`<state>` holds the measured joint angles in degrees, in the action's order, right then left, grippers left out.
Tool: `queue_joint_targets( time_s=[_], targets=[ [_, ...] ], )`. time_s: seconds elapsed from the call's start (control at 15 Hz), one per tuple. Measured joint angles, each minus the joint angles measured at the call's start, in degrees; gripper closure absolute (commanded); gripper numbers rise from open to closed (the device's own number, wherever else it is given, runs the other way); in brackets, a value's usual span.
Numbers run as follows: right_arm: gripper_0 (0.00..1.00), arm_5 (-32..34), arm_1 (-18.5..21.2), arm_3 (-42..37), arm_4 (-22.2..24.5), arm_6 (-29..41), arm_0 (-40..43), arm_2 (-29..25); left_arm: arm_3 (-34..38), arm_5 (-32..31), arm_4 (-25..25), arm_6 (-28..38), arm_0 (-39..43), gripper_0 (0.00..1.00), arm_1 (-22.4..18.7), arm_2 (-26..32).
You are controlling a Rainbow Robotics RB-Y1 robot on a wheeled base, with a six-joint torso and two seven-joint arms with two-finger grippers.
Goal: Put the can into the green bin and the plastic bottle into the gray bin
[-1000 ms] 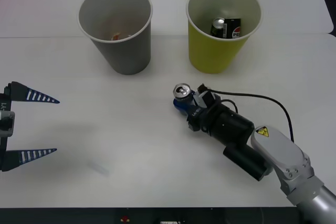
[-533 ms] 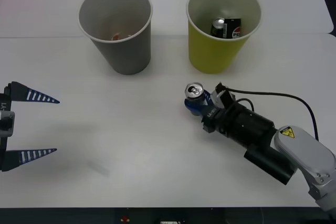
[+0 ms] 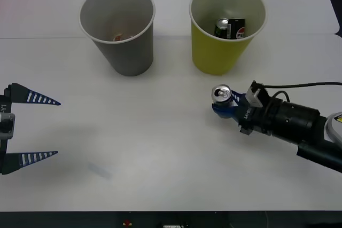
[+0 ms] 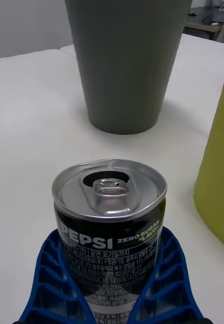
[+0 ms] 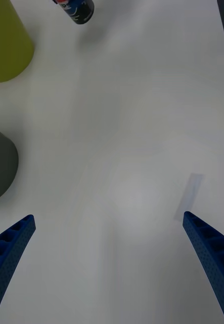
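Table (image 3: 160, 148) white, matte. Can (image 4: 109, 223), reading "PEPSI ZERO SUGAR", clamped upright in right gripper (image 3: 228, 106). Left gripper (image 3: 32, 127) spread open, idle.

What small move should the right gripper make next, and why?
Probably lift the can and carry it toward the green bin. The right gripper holds it upright, low beside that bin's wall, below its rim. The left gripper waits open.

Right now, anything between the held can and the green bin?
Nothing: in the front view only bare white table separates the can, clamped upright in the right gripper, from the green bin. Left gripper waits open, far left.
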<state>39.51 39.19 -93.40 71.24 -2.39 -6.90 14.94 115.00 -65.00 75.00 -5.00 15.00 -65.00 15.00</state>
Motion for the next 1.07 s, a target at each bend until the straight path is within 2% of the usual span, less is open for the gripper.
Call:
queue_joint_targets(
  time_s=[0.27,0.6,0.8,0.93,1.07],
  targets=[
    [1.0,17.9,-0.9,-4.3,12.8,13.3,0.5,-12.9,0.0,0.0,0.0,0.0,0.0,0.0,0.0,0.0],
    [1.0,28.8,-4.3,-15.8,25.4,33.1,1.6,-24.6,0.0,0.0,0.0,0.0,0.0,0.0,0.0,0.0],
    [1.0,31.5,-5.4,-21.7,29.3,44.1,1.6,-28.3,0.0,0.0,0.0,0.0,0.0,0.0,0.0,0.0],
    [1.0,31.9,-5.3,-24.4,30.0,50.6,1.2,-29.5,0.0,0.0,0.0,0.0,0.0,0.0,0.0,0.0],
    [1.0,35.1,-5.2,-25.6,30.1,55.9,-1.1,-31.2,0.0,0.0,0.0,0.0,0.0,0.0,0.0,0.0]
  ],
)
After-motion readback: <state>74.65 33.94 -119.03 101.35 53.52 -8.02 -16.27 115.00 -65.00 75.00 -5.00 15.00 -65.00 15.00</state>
